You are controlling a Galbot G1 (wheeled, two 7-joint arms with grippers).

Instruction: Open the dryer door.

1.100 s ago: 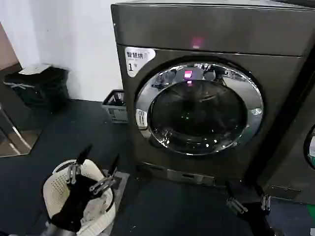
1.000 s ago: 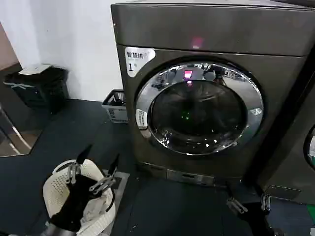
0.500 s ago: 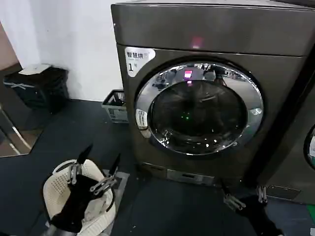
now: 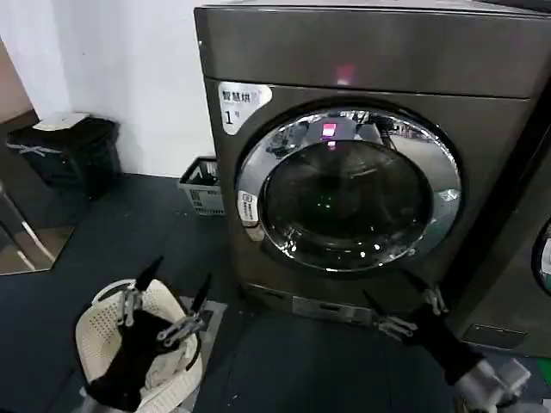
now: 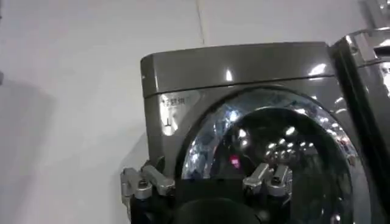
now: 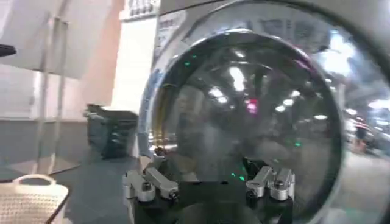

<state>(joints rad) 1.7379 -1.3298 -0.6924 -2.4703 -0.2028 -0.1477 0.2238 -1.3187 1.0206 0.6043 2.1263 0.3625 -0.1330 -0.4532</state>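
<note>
Both grippers open and empty, dryer door closed.

The right gripper (image 4: 403,311) sits at the lower right of the head view, fingers spread with nothing between them, just below the chrome rim of the dryer door (image 4: 348,190) and in front of the machine's base, not touching the ring. The left gripper (image 4: 168,297) hangs at the lower left, also spread and holding nothing, over a white perforated laundry basket (image 4: 96,320) on the floor. The door lies flush in the front of the dryer (image 4: 362,60), which fills the upper right and centre, a white "1" label (image 4: 238,105) at its upper left. A small grey crate (image 4: 201,187) stands against the white wall left of the machine, a dark bin (image 4: 65,155) further left. The floor (image 4: 129,224) is dark; a neighbouring machine (image 4: 521,292) shows at the right edge.
</note>
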